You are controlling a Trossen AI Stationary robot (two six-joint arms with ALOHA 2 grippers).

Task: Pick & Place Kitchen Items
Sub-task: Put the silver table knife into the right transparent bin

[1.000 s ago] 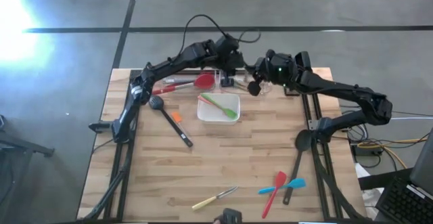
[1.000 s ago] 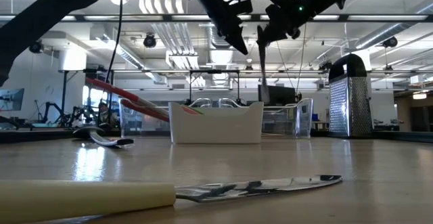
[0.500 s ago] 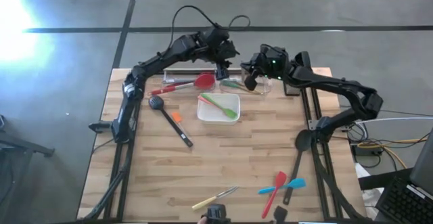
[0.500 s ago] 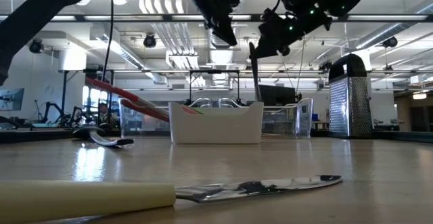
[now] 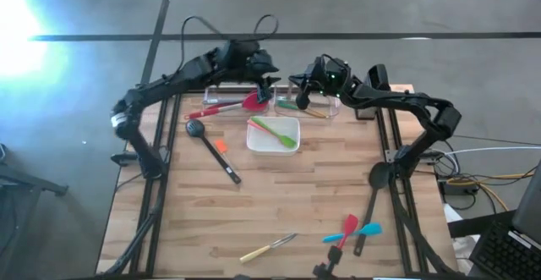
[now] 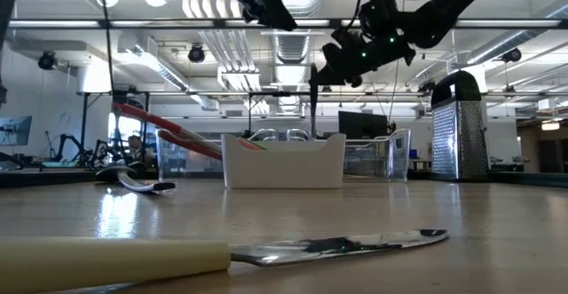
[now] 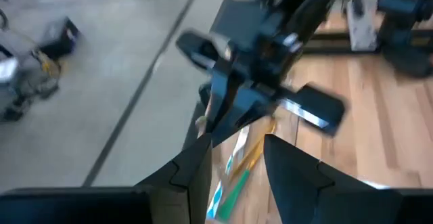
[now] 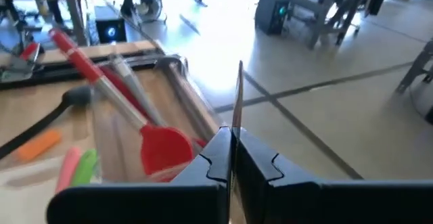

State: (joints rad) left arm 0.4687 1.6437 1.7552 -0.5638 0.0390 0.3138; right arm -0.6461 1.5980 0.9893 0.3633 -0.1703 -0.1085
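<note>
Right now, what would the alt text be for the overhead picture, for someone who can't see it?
Two dark robot arms meet over clear bins at a wooden table's far edge; the right gripper holds a slim utensil. A white dish sits mid-table, other utensils scattered around.

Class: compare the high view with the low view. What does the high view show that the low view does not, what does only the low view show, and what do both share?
Only the high view shows the black ladle and the red and blue spatulas at the near right of the table, and the green utensil lying in the white dish.

Only the low view shows the room's ceiling lights.

Both show the cream-handled knife, the white dish, and the right gripper shut on a thin utensil above the far bins.
</note>
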